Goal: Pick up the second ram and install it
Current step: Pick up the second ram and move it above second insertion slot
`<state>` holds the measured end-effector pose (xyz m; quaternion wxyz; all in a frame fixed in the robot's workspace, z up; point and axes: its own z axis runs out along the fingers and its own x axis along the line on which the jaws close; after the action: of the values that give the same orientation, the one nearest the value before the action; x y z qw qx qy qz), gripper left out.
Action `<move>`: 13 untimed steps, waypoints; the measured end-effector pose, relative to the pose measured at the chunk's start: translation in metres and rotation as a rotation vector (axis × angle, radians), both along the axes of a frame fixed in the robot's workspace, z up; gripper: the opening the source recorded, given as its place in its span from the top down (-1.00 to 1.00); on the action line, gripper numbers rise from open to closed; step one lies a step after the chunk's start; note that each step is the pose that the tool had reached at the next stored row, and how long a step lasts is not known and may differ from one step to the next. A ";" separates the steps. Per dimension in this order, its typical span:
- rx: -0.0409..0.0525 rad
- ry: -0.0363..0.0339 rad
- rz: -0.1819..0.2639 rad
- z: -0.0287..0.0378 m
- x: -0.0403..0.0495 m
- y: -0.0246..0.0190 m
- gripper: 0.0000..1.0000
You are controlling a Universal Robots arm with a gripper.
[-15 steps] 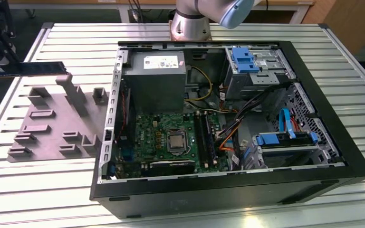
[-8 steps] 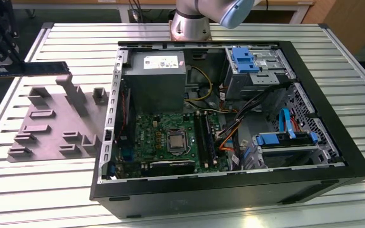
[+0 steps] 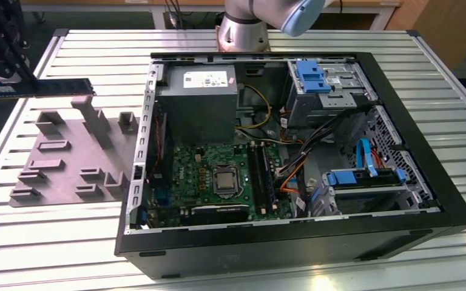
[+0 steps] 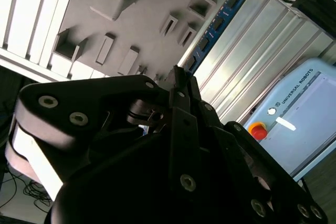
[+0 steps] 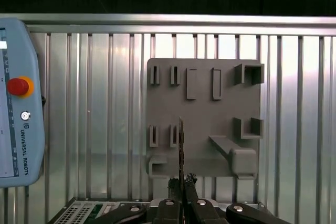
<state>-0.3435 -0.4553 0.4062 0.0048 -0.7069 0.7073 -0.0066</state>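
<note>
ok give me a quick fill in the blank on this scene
1. The end effector is shut on the ____.
2. That stick hangs over the gray fixture plate, to the exterior view's ____ of the computer case.
3. The round button on the teach pendant is ____.
Missing words: second ram; left; red.

table (image 3: 71, 242): glossy ribbed metal | tray (image 3: 67, 160): matt plastic | second ram (image 3: 34, 88): circuit board

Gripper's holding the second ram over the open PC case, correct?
No. The gripper does hold the second ram, but over the grey fixture plate, off to the exterior view's left of the PC case, not over the case. The exterior view shows it.
</note>
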 end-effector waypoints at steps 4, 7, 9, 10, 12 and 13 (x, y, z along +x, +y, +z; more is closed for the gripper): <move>0.0000 0.0000 0.000 0.0000 0.0029 0.0000 0.72; -0.0001 0.0002 0.000 0.0001 0.0051 0.0000 0.72; 0.0000 0.0000 0.000 0.0000 0.0066 0.0000 0.72; 0.0000 0.0000 0.000 0.0000 0.0073 0.0000 0.72; 0.0000 0.0000 0.000 0.0000 0.0089 0.0000 0.72; -0.0001 0.0001 0.000 0.0001 0.0097 0.0000 0.72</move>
<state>-0.3338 -0.4553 0.4062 0.0047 -0.7069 0.7073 -0.0066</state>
